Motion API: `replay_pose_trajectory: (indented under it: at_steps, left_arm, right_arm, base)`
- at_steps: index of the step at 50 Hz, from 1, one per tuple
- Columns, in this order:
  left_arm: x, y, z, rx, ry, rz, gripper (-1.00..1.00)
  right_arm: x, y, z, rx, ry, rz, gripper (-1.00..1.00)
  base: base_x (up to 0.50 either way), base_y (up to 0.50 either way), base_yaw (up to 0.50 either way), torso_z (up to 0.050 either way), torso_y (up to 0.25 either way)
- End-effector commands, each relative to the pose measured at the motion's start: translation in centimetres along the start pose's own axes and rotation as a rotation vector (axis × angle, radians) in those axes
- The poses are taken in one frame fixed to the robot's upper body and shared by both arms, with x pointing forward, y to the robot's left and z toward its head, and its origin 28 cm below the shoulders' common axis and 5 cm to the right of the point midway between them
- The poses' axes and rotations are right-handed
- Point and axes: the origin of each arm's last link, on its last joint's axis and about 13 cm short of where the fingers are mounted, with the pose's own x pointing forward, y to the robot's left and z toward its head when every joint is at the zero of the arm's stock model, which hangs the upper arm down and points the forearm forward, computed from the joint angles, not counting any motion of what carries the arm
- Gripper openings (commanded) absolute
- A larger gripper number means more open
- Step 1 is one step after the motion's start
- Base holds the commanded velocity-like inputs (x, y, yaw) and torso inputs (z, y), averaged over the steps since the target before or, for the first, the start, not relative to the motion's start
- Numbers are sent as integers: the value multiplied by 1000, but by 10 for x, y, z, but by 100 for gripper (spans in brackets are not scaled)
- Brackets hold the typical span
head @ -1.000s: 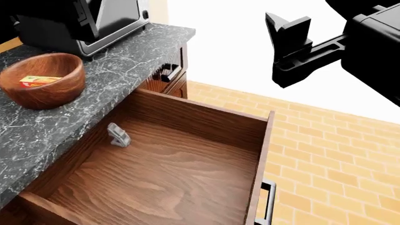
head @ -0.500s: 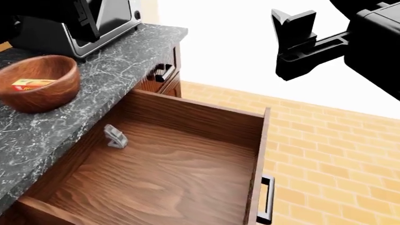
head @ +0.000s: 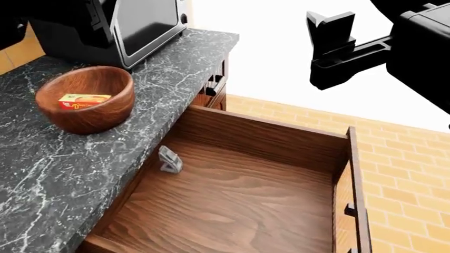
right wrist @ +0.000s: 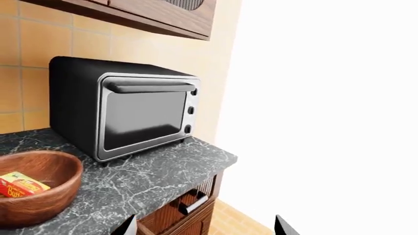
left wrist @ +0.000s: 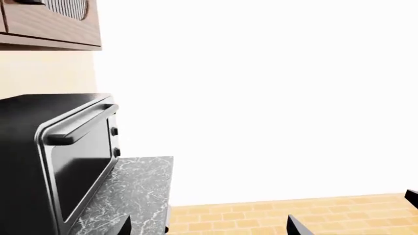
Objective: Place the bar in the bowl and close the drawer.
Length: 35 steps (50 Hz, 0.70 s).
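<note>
Bar (head: 84, 100) lies inside bowl (head: 87, 98) on the marble counter (head: 49, 174), left of the drawer (head: 239, 205), which stands fully open. Remaining step is probably closing it: bring the right gripper (head: 330, 39), held high with fingers spread and empty, down to the drawer front and push squarely. Left gripper: open and empty. Wrapper text unreadable.

Print on the bar's wrapper only, too blurred to read

The bar (right wrist: 23, 184), lying in the bowl (right wrist: 62, 193), carries red lettering on its yellow-orange wrapper; in the right wrist view a word beginning with something like "Bu" shows, but it cannot be made out for certain. In the head view the same wrapper (head: 84, 100) shows only a smudge of red print. Nothing else bears legible text, numbers or signs.
</note>
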Motion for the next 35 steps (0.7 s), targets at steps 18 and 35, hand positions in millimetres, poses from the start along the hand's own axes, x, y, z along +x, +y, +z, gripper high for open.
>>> replay_pose_trajectory:
  at_steps: [18, 35]
  left_arm:
    - [2, 0, -2, 4, 8, 3, 100]
    - [2, 0, -1, 5, 7, 3, 100]
  right_arm:
    - [-4, 4, -3, -22, 10, 28, 100]
    - [-4, 5, -3, -26, 19, 35, 100]
  base:
    - [-2, 6, -200, 0, 0]
    - [-6, 28, -500, 0, 0]
